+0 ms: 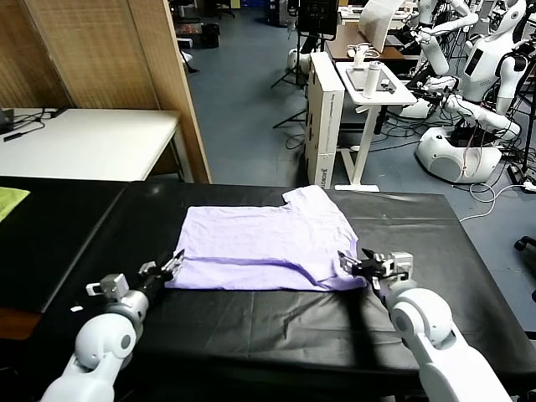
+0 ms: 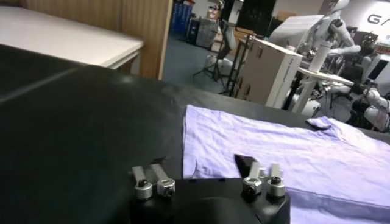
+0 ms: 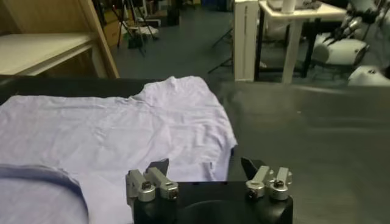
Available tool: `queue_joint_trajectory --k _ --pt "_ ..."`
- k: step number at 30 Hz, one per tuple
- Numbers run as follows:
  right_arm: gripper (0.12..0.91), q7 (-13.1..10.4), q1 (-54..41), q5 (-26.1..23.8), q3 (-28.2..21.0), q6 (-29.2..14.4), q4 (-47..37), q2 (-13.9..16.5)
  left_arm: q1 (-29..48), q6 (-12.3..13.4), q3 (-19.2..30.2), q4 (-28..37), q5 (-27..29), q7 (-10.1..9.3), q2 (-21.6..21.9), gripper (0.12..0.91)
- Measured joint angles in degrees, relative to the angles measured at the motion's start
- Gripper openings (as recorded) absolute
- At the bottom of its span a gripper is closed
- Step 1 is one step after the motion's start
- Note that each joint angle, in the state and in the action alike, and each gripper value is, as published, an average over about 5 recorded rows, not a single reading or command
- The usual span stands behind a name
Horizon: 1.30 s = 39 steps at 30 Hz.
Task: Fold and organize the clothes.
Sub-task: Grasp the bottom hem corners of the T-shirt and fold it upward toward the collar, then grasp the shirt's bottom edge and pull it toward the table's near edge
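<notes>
The clothes are one pale lavender T-shirt lying flat on the black table, its near edge doubled over in a narrow band. My left gripper sits low at the shirt's near left corner. In the left wrist view the gripper is open, with the shirt edge just ahead of the jaws and nothing held. My right gripper sits at the near right corner. The right wrist view shows this gripper open too, the shirt spread in front of it.
A yellow-green cloth lies at the far left on a second black surface. Behind stand a white table, a wooden screen, a tall white carton and other robots. Bare black tabletop surrounds the shirt.
</notes>
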State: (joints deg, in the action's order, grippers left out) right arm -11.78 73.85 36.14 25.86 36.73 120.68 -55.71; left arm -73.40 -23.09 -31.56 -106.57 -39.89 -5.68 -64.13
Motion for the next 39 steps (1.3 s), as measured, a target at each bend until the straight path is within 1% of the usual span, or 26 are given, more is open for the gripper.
queue_joint_trajectory --k 6,10,14,17,20,23,24,26,27,29,30,31,33,34,37,38,39 --pt "0.907 1.2 5.3 -2.3 1.4 -0.8 1.8 0.1 -4.8 0.1 -1.6 -4.4 1.6 0.18 -0.6 0.907" --pt "0.906 1.7 6.7 -3.1 1.2 -0.9 1.7 -0.4 -7.8 0.2 -2.0 -6.6 3.6 0.48 -1.3 0.907" --pt "0.889 1.9 6.6 -3.5 0.2 -0.9 1.1 -0.9 -9.4 0.2 -2.0 -7.1 4.6 0.58 -1.7 0.907" --pt "0.845 1.9 6.3 -3.7 -0.5 -0.8 0.7 -1.3 -9.7 0.3 -2.0 -6.9 5.2 0.59 -1.8 0.907" --pt "0.780 2.0 6.1 -4.0 -1.1 -0.8 0.3 -1.6 -9.8 0.4 -2.0 -6.4 5.5 0.60 -1.9 0.907" --pt "0.700 2.1 6.1 -4.1 -1.4 -0.8 0.2 -1.7 -9.9 0.5 -2.0 -6.1 5.4 0.63 -1.9 0.907" --pt "0.661 2.1 6.1 -4.2 -1.4 -0.8 0.2 -1.7 -9.9 0.5 -2.0 -6.0 5.4 0.64 -1.9 0.903" --pt "0.587 2.1 6.3 -4.2 -1.4 -0.7 0.3 -1.6 -9.9 0.5 -2.0 -5.9 5.4 0.65 -1.9 0.875" --pt "0.530 2.1 6.4 -4.2 -1.4 -0.7 0.3 -1.6 -9.9 0.6 -2.0 -5.8 5.4 0.65 -1.9 0.842" --pt "0.434 2.1 6.6 -4.2 -1.3 -0.6 0.4 -1.4 -10.0 0.6 -2.0 -5.8 5.3 0.65 -1.9 0.742" --pt "0.364 2.1 6.8 -4.2 -1.3 -0.6 0.5 -1.4 -10.1 0.5 -1.9 -5.9 5.2 0.65 -1.9 0.685" --pt "0.310 2.1 6.9 -4.2 -1.2 -0.5 0.6 -1.4 -10.2 0.5 -1.9 -6.0 5.1 0.64 -1.9 0.609" --pt "0.210 1.9 7.3 -4.2 -1.0 -0.2 0.9 -1.2 -10.6 0.5 -1.9 -6.3 5.0 0.63 -1.9 0.496" --pt "0.176 1.7 7.5 -4.1 -0.8 0.1 1.2 -1.1 -10.8 0.4 -1.8 -6.5 5.0 0.61 -1.8 0.420" --pt "0.139 1.0 8.5 -4.0 -0.1 1.7 2.3 -0.6 -11.7 0.4 -1.7 -7.1 5.0 0.58 -1.7 0.243" --pt "0.139 0.8 8.9 -4.0 0.2 2.3 2.7 -0.4 -11.9 0.4 -1.7 -7.2 5.1 0.56 -1.6 0.200" --pt "0.139 0.6 9.3 -4.1 0.5 3.0 3.2 -0.2 -12.2 0.4 -1.7 -7.4 5.1 0.54 -1.5 0.176"
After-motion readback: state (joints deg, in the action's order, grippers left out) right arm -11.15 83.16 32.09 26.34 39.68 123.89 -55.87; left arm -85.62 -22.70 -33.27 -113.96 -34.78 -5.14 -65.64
